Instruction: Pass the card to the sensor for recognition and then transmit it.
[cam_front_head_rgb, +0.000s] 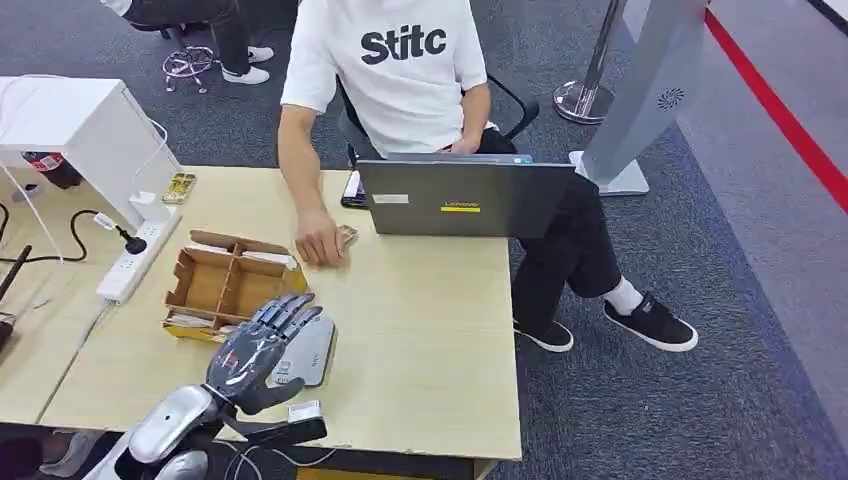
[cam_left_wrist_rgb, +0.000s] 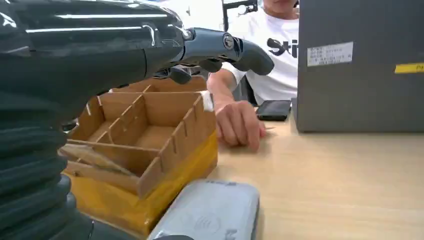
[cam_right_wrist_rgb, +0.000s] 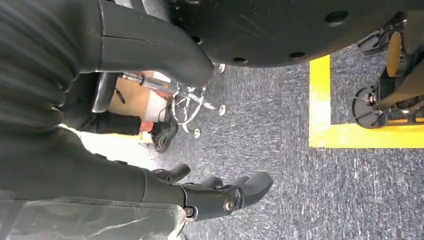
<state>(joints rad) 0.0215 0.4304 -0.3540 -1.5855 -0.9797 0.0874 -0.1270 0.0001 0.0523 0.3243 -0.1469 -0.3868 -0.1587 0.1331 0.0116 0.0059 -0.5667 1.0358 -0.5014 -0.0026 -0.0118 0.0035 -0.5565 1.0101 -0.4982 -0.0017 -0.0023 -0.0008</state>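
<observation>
One desk (cam_front_head_rgb: 430, 330) carries one laptop (cam_front_head_rgb: 465, 197), one cardboard box (cam_front_head_rgb: 230, 285), one grey sensor (cam_front_head_rgb: 305, 352), one phone (cam_front_head_rgb: 352, 189) and one power strip (cam_front_head_rgb: 135, 258). One seated person (cam_front_head_rgb: 400, 70) — one of their hands (cam_front_head_rgb: 320, 240) on the desk. Two robot hands — left (cam_front_head_rgb: 262, 345), right (cam_right_wrist_rgb: 220, 197).

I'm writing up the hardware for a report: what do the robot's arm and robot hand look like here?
The left arm has glossy silver shells. Its robot hand is dark grey and many-fingered, with metallic-looking segments and a small red mark on its back. The wrist views show a grey ribbed cover and dark fingers.
</observation>
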